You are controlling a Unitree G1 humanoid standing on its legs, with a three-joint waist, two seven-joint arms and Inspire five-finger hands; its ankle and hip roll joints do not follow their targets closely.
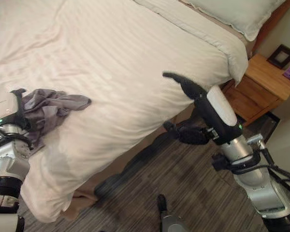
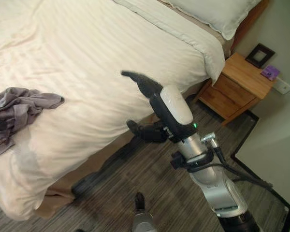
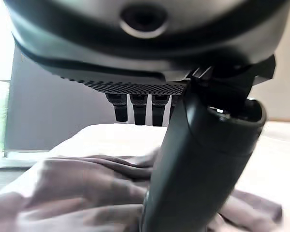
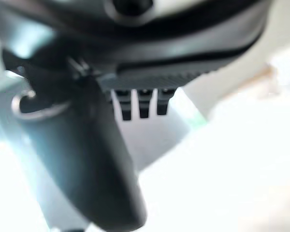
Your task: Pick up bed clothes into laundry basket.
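Grey garment [image 1: 50,108] under spread left robot hand [image 3: 203,159]; right robot hand [image 2: 157,104] spread, empty.

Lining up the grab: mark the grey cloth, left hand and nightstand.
grey cloth [image 1: 58,107], left eye view, middle of the bunched folds.
left hand [image 1: 9,112], left eye view, back of the hand.
nightstand [image 2: 241,72], right eye view, bare wooden top.
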